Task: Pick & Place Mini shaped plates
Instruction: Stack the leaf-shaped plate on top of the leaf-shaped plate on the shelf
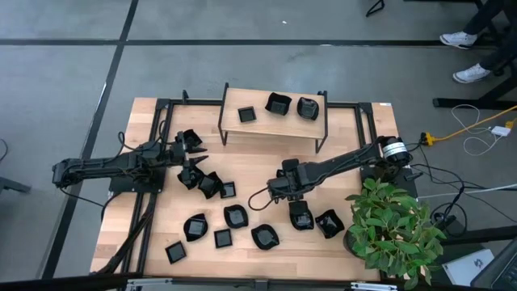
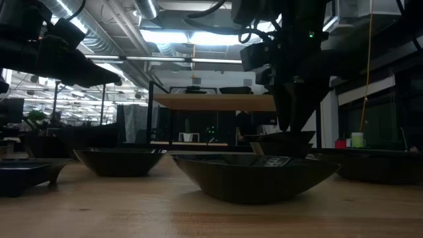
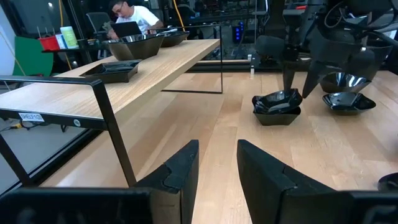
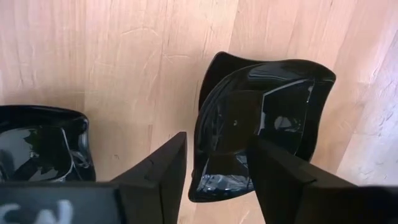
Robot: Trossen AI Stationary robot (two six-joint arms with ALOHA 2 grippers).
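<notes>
Several mini shaped plates, glossy black, lie scattered over the wooden table [image 1: 161, 234]. My right gripper [image 4: 214, 143] points down, open, over a wavy-edged plate [image 4: 261, 118] that sits stacked on another plate [image 4: 214, 65] at the near right [image 1: 300, 217]. One finger stands over the top plate's hollow and the other outside its rim. Another plate [image 4: 37, 146] lies beside it. My left gripper [image 3: 217, 162] waits open at the table's left [image 1: 192, 149], level and holding nothing. My right gripper's open fingers stand astride the top plate's rim [image 4: 208, 180], coming from above. I cannot tell whether either finger touches it. The plate rests in the plate below it, on the table.
A raised wooden shelf [image 1: 275, 129] at the far side carries three plates [image 1: 277, 104]. A potted plant [image 1: 396, 226] stands at the near right corner. More plates [image 1: 208, 184] lie at the near middle [image 1: 235, 215] and by the left gripper.
</notes>
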